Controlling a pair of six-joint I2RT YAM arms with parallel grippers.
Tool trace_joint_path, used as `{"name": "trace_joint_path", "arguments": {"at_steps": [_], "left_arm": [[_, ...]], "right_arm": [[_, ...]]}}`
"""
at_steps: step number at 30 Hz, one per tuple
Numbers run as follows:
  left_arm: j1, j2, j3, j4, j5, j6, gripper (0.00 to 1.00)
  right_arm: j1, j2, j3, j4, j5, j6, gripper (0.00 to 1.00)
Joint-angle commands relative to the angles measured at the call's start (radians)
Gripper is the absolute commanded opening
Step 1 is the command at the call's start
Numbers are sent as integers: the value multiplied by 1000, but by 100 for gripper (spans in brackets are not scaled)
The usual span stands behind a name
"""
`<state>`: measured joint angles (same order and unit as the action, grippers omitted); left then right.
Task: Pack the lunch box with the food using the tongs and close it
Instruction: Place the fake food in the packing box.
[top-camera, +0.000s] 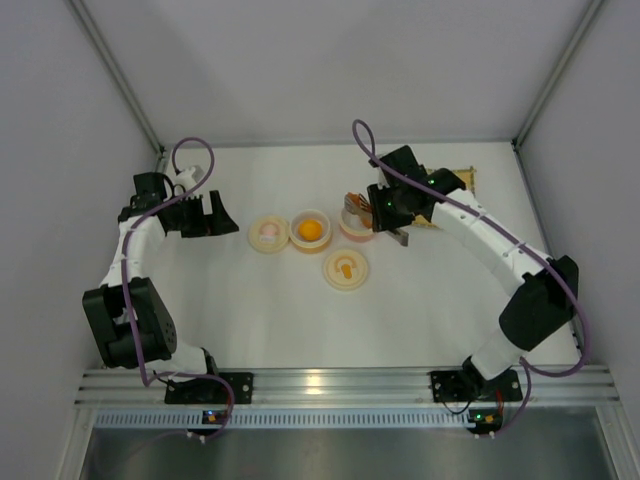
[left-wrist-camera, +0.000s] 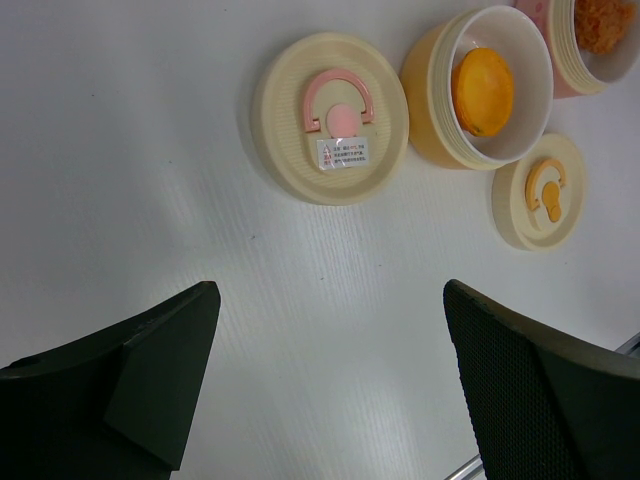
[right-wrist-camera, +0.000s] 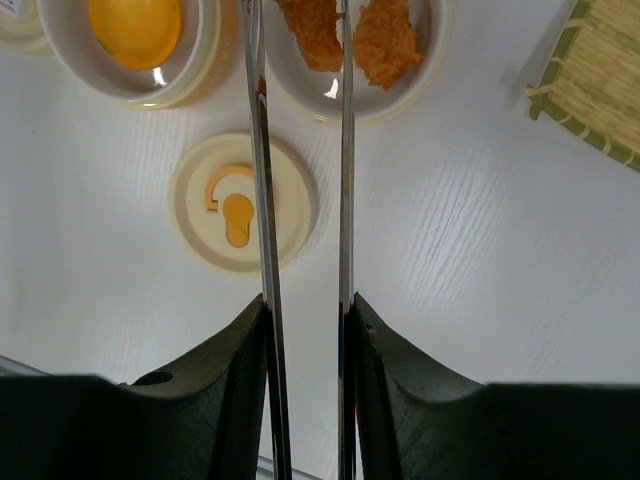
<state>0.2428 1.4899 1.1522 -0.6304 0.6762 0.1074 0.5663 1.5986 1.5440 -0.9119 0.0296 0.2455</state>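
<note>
Black fingers of the right gripper (right-wrist-camera: 305, 330) are clamped on the tongs (right-wrist-camera: 264, 200), whose two silver arms run side by side over the pink bowl (right-wrist-camera: 425, 80) of orange-brown food (right-wrist-camera: 385, 40); from above, those arms show past the gripper. The left wrist view shows the left gripper (left-wrist-camera: 330, 340) spread wide over the table (left-wrist-camera: 150, 150), near the cream top (left-wrist-camera: 330, 117), with the yellow bowl (left-wrist-camera: 430, 110) and its orange lump (left-wrist-camera: 482, 92) just beside
</note>
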Motion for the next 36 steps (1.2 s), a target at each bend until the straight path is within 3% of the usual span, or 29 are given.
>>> {"name": "trace_joint_path", "arguments": {"at_steps": [1,15,30,36], "left_arm": [[6,-25,21,9,26,3,98],[6,-25,11,18,23,9,98],[6,-26,6,18,16,18,98],[4,-23,9,20,14,20,98]], "right_arm": [[29,-8,-31,45,23,70,15],[58,12,-70,102,50,159,15],[69,72,-24,111,72,158,28],[67,83,-7,105,78,150,47]]}}
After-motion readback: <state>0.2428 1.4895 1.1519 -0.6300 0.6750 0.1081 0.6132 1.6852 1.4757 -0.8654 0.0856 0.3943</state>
